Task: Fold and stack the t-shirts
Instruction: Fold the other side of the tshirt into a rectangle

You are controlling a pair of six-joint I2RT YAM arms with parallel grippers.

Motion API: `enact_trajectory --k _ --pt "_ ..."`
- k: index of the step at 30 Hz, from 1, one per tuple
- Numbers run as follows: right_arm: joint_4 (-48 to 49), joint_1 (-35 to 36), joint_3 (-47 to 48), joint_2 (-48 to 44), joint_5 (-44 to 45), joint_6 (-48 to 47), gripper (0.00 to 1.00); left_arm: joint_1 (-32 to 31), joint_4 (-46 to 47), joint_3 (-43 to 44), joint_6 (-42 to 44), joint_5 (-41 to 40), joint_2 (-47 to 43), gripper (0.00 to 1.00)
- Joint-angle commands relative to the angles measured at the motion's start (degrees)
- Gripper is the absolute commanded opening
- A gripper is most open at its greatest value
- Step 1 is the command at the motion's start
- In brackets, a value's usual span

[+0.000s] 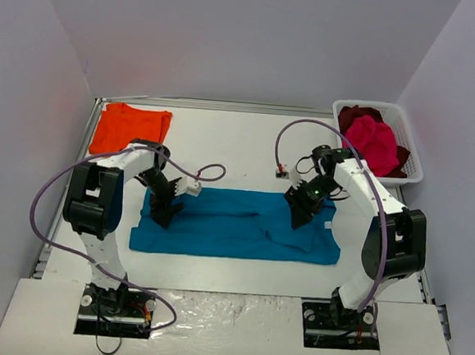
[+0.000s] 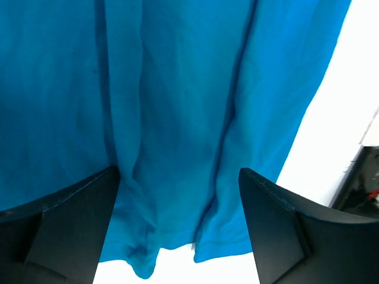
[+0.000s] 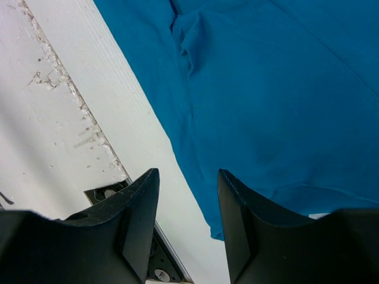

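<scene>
A teal-blue t-shirt (image 1: 234, 224) lies folded lengthwise into a wide band across the middle of the table. My left gripper (image 1: 165, 213) hovers over its left end, open, with wrinkled teal cloth (image 2: 177, 118) and its hem between the fingers. My right gripper (image 1: 300, 212) is over its right part, part open, straddling the shirt's edge (image 3: 195, 154) and bare table. An orange t-shirt (image 1: 130, 127) lies folded at the back left. A magenta-pink t-shirt (image 1: 373, 143) and a dark red one (image 1: 356, 114) sit in the basket.
The white slotted basket (image 1: 412, 154) stands at the back right corner. Purple cables loop from both arms over the table. A small connector (image 1: 281, 172) hangs at my right gripper's wrist camera. The table's scuffed front seam (image 3: 112, 192) shows in the right wrist view.
</scene>
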Motion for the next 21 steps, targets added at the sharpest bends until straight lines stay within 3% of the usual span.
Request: enact_trajectory --k 1,16,21 --pt "-1.6 -0.4 0.0 1.3 -1.4 -0.6 0.40 -0.4 4.0 -4.0 -0.6 -7.7 -1.4 0.81" --pt "-0.6 -0.5 -0.3 3.3 -0.2 0.5 0.40 -9.2 19.7 -18.9 -5.2 -17.0 -12.8 0.79" --pt "-0.4 -0.4 -0.1 4.4 0.1 0.9 0.40 -13.1 20.8 -21.4 -5.8 -18.4 -14.8 0.75"
